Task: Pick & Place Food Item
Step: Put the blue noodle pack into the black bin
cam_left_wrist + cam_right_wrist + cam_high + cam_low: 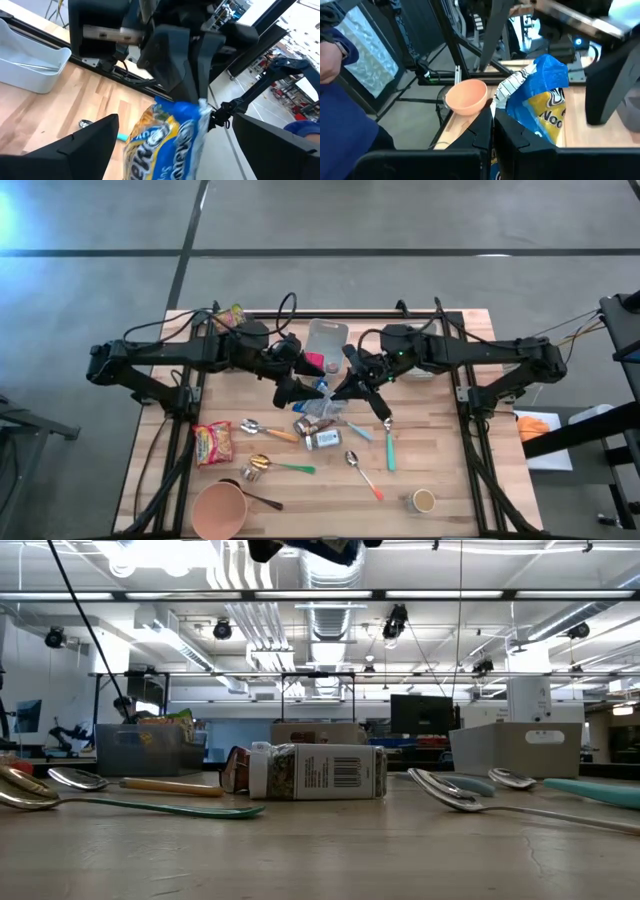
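The blue and yellow snack bag [542, 97] hangs above the middle of the worktop [440, 470]. It looks light, soft and crinkly, probably slippery; the crimped top edge is the best hold. The right gripper [492, 125] jaws pinch it closed there. The left gripper [170, 145] jaws stand wide open around it.

Grey floor [400, 215] — bright ceiling lights [330, 595]

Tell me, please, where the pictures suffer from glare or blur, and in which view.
High view: a bright glare patch at the upper left corner, on the floor. Low view: ceiling lights are blown out, the spice jar is sharp, the near table is soft. Left wrist view: the blue snack bag is blurred, close to the lens.
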Motion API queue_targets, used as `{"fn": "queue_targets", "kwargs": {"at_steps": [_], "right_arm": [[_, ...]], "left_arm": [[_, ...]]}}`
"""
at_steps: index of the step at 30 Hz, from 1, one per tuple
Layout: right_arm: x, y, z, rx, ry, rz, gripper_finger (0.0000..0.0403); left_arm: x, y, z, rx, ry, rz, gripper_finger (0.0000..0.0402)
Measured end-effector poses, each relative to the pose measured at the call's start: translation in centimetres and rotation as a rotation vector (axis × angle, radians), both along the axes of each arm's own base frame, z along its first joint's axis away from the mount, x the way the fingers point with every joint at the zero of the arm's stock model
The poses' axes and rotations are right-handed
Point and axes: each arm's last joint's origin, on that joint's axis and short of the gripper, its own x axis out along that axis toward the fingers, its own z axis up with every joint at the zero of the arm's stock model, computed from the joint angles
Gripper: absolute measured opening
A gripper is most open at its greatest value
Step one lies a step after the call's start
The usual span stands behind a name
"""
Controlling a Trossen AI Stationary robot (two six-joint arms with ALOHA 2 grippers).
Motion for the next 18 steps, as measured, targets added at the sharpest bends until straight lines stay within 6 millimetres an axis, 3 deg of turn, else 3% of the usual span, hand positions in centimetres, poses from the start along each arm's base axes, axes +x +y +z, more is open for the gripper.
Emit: {"fn": "queue_targets", "kwargs": {"at_steps": [12,18], "right_arm": [[0.02,0.08,0.11,0.005,0.000,0.004,0.0008],[0.04,0.10,0.35,0.005,-0.017,0.010,0.0008]], "left_arm": [[0.02,-0.07,0.11,-0.006,-0.011,-0.020,0.0394],[0.05,-0.09,0.18,-0.008,-0.020,-0.028,0.0362]]}}
